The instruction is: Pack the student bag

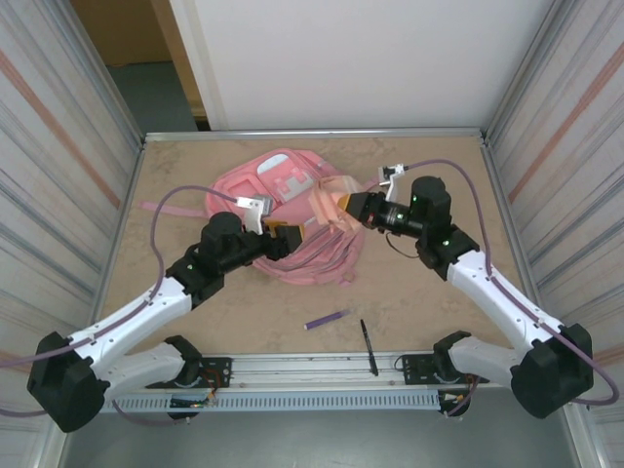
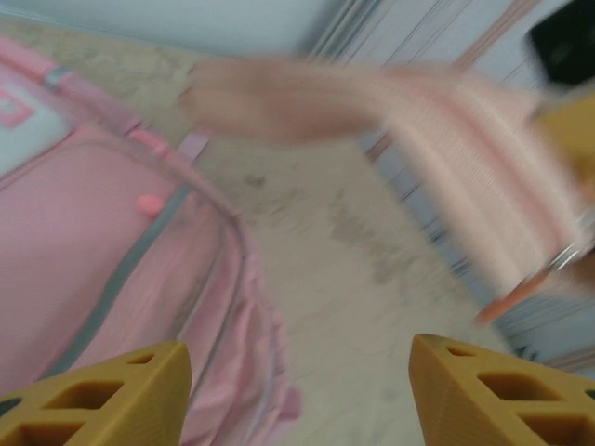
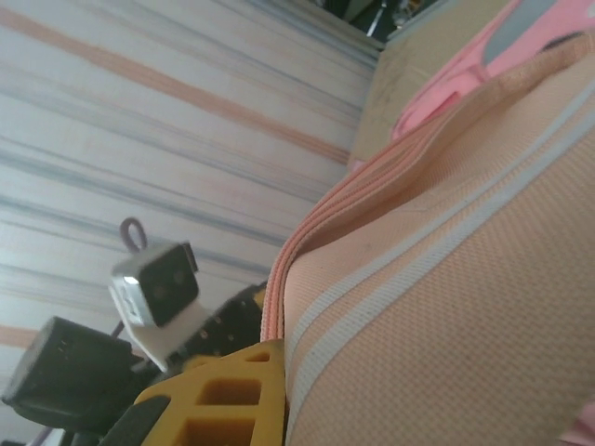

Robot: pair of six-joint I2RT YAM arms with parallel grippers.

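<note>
Clearly the bag (image 1: pixel 278 190) is a soft thing: pink fabric, lying flat and slack on the far middle of the tabletop (image 1: pixel 244 312). It will likely sag and fold rather than hold a shape when lifted. It looks light but bulky. A pinch on flat cloth would probably slip, so the better holds are a seam, a zip edge or a strap, and one tool may need to hold the mouth open while the other feeds things in.

The left tool (image 1: pixel 290 234) stands well open with nothing between its fingers, well above the bag's near edge, with the bag spreading to its far left. The right tool (image 1: pixel 343 207) is closed on a slim peach pencil case (image 1: pixel 325 205) — soft too, with pale stripes — held up above the bag's right side, between the two tools. A purple marker (image 1: pixel 326 319) and a black pen (image 1: pixel 369 348) lie nearer, well apart from the bag.
</note>
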